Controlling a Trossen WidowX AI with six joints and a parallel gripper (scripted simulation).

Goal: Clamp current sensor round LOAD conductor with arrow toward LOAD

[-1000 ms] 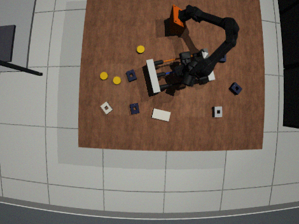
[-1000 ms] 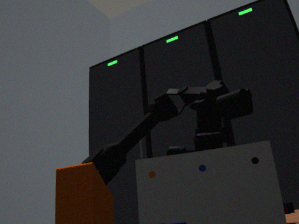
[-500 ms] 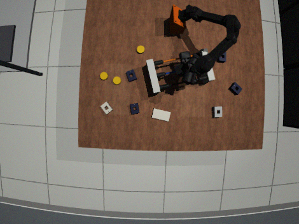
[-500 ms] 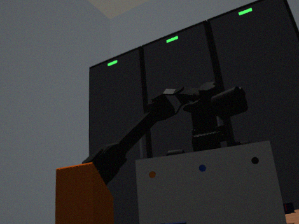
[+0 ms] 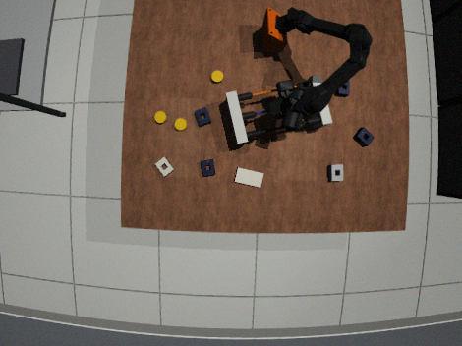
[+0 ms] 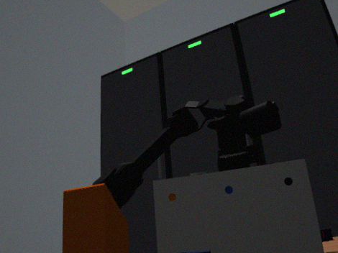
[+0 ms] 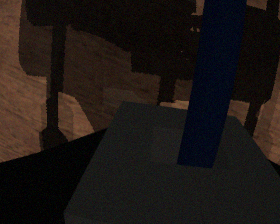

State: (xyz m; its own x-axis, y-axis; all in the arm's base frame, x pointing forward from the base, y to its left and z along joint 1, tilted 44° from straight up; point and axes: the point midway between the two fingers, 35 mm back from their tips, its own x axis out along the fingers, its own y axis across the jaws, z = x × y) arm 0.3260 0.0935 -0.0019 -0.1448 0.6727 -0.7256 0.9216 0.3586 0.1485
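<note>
The LOAD lettering is too small to be read. The arm is bent out to the right, its gripper pointed down behind the white panel. The grey sensor is gripped, set around the blue conductor (its latch cannot be made out). The orange conductor is seen beside it.

The sensor is a dark grey block, its halves seemingly together around the blue conductor, though the dim view leaves the latch uncertain. The conductor is a straight, slim bar above the desk.
</note>
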